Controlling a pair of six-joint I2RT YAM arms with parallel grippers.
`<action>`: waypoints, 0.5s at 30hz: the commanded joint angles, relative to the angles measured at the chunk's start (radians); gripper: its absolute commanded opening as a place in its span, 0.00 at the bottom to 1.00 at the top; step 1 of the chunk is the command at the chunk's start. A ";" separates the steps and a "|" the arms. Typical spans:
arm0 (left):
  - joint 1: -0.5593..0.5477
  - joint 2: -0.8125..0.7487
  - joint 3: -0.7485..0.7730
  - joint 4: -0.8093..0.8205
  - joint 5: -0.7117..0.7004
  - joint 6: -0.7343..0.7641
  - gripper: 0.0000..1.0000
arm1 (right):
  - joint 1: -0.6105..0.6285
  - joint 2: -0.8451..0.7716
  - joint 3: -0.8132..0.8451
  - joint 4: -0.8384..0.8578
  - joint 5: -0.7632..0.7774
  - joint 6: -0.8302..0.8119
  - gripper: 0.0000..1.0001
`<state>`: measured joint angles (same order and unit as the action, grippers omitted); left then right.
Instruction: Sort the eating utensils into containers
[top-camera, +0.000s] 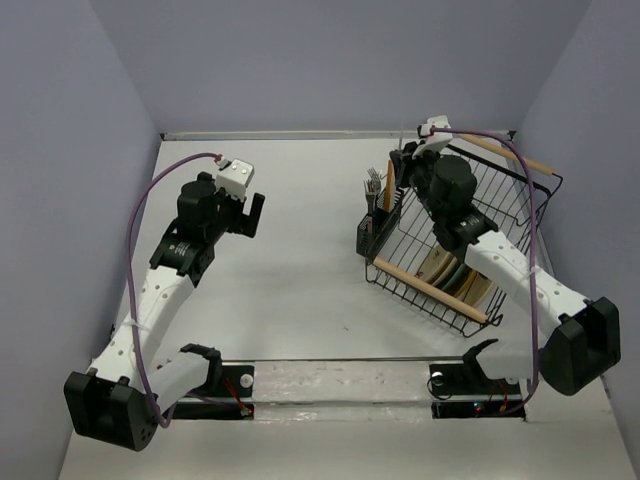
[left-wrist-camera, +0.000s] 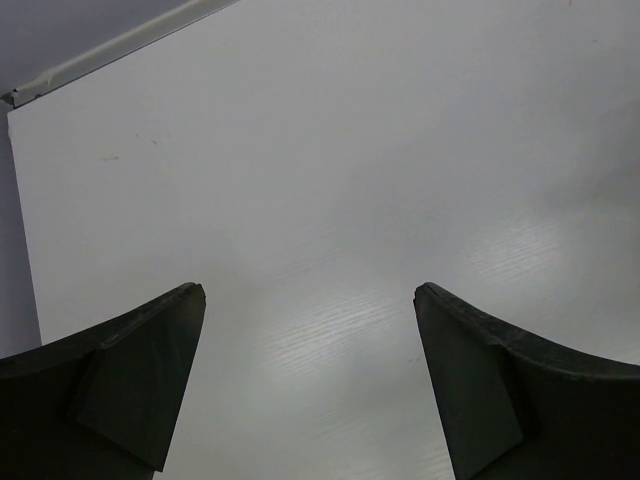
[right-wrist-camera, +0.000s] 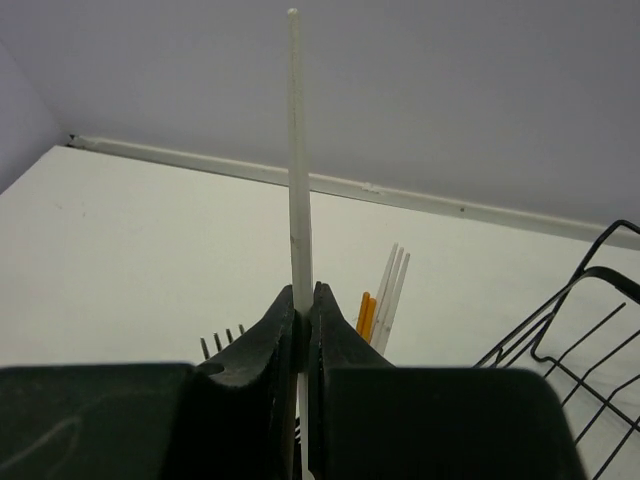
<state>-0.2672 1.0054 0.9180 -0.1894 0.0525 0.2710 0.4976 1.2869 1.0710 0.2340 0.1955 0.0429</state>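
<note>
Plates (top-camera: 450, 272) stacked in wire rack (top-camera: 430, 288). Cutlery holder (top-camera: 374, 238) just beside rack's left side, forks (top-camera: 373, 183) and chopsticks (right-wrist-camera: 388, 290) standing inside. Left claw (left-wrist-camera: 310, 292) spread wide, gripping nothing, over tabletop (left-wrist-camera: 350, 150). Farthest: right claw (right-wrist-camera: 304, 300) pinched tight on upright white chopstick (right-wrist-camera: 297, 150), just by holder.

The flat white table (left-wrist-camera: 330, 150) looks matt with a faint grain. The big black wire rack (top-camera: 512, 206) is thin metal with bare wooden handles (top-camera: 430, 288). The slim white chopstick (right-wrist-camera: 298, 150) looks smooth.
</note>
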 joint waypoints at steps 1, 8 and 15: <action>0.009 -0.021 -0.027 0.074 -0.009 0.019 0.99 | -0.054 -0.003 -0.008 0.160 -0.030 0.035 0.00; 0.019 -0.007 -0.044 0.082 -0.010 0.023 0.99 | -0.109 0.071 -0.026 0.208 -0.091 0.054 0.00; 0.026 0.010 -0.059 0.096 -0.008 0.028 0.99 | -0.128 0.117 -0.042 0.235 -0.136 0.074 0.00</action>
<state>-0.2470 1.0077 0.8749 -0.1455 0.0490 0.2817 0.3782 1.3960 1.0370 0.3733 0.0975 0.0952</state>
